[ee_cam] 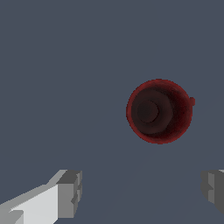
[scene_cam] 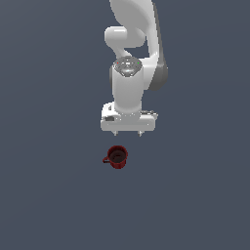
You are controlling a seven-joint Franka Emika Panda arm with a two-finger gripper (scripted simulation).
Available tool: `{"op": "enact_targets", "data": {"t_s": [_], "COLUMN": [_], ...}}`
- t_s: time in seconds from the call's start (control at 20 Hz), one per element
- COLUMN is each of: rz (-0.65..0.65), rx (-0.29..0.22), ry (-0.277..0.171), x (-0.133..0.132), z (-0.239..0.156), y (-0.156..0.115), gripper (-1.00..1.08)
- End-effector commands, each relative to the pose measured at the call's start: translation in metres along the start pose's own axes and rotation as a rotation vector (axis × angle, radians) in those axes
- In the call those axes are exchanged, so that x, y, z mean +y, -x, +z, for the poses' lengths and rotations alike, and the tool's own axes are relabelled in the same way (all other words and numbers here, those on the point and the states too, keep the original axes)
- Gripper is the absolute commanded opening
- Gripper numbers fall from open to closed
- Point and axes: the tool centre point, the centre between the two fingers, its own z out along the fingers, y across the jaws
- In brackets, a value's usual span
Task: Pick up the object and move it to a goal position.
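Mug (scene_cam: 117,157), dark red, is sitting upright on the grey worktop (scene_cam: 49,185), handle pointing to the exterior view's left. Tool (scene_cam: 128,133) is hovering near it with fingers (ee_cam: 70,192) spread wide, mug lying outside the gap, untouched.

I can read no text, label, brand, number or sign in either view. The dark red mug (scene_cam: 116,157) is plain all round, with nothing printed on its wall or inside it. The white arm housing (scene_cam: 128,90) carries only a few tiny red and green specks around its top cap, too small for me to make out as characters. The grey floor (scene_cam: 49,195) bears no markings.
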Motion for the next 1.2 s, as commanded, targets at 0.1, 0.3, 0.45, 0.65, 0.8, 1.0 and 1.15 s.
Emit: {"op": "enact_targets", "data": {"t_s": [0.1,0.3,0.45,0.65,0.8,1.0,1.15], "rz": [-0.006,-0.036,-0.04,-0.048,-0.069,-0.111,-0.156], "rx": [0.002,0.014,0.017,0.015,0.012,0.006,-0.001], "ry": [0.0,0.003,0.003,0.003,0.003,0.003,0.002], "x": [-0.001,-0.009,-0.011,-0.01,-0.009,-0.006,-0.004], "z": [-0.001,-0.006,-0.007,-0.006,-0.005,-0.002,0.001], "y": [-0.001,-0.004,-0.005,-0.006,-0.008,-0.012,-0.017], "gripper": [0.28,0.28,0.28,0.28,0.28,0.28,0.28]}}
